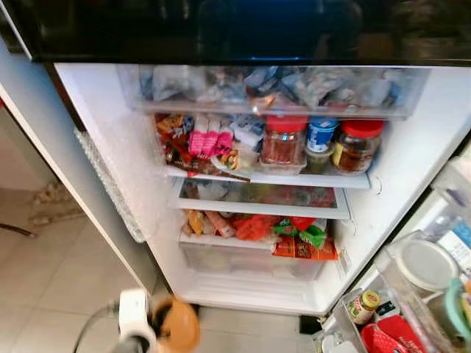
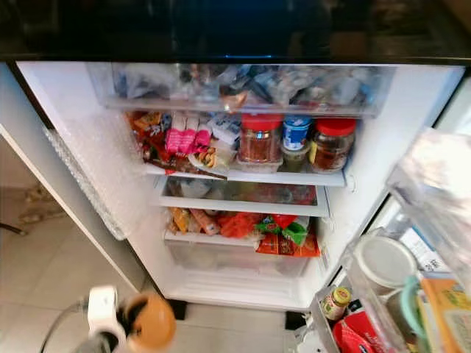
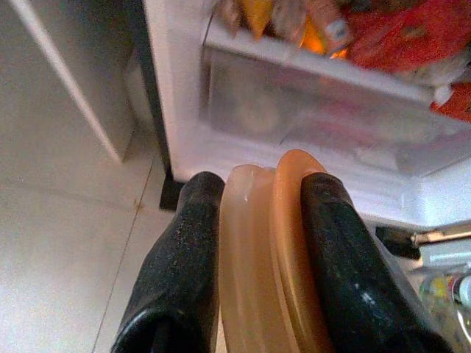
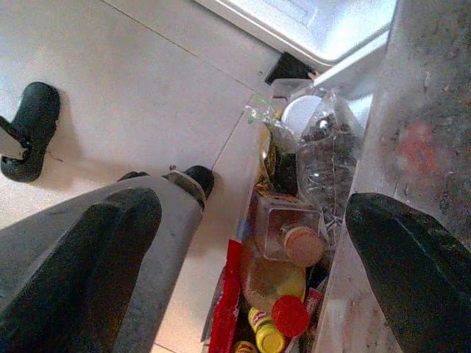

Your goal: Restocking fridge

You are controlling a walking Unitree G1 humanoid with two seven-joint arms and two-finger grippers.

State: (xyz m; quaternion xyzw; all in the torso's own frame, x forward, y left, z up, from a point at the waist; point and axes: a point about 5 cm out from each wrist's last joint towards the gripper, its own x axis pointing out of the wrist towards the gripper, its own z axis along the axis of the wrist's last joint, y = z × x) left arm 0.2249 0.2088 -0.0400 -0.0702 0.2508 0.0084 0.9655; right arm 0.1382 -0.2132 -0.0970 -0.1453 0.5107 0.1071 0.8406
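The fridge (image 1: 110, 140) stands open in front of me. Low at its foot, my left gripper (image 1: 171, 325) is shut on a round orange container (image 1: 182, 323) with a lid. In the left wrist view both black fingers (image 3: 184, 250) clamp the orange container (image 3: 257, 257) on edge, facing the clear bottom drawer (image 3: 309, 110). My right gripper (image 4: 254, 209) is open, its fingers spread wide over the door shelf's bottles (image 4: 283, 235).
Red-lidded jars (image 1: 284, 140) and pink packets (image 1: 210, 136) crowd the middle shelf. Snack packets (image 1: 257, 228) lie over the bottom drawer. The door bins (image 1: 412, 294) at right hold a white-lidded tub and small bottles. Tiled floor (image 1: 51, 279) lies to the left.
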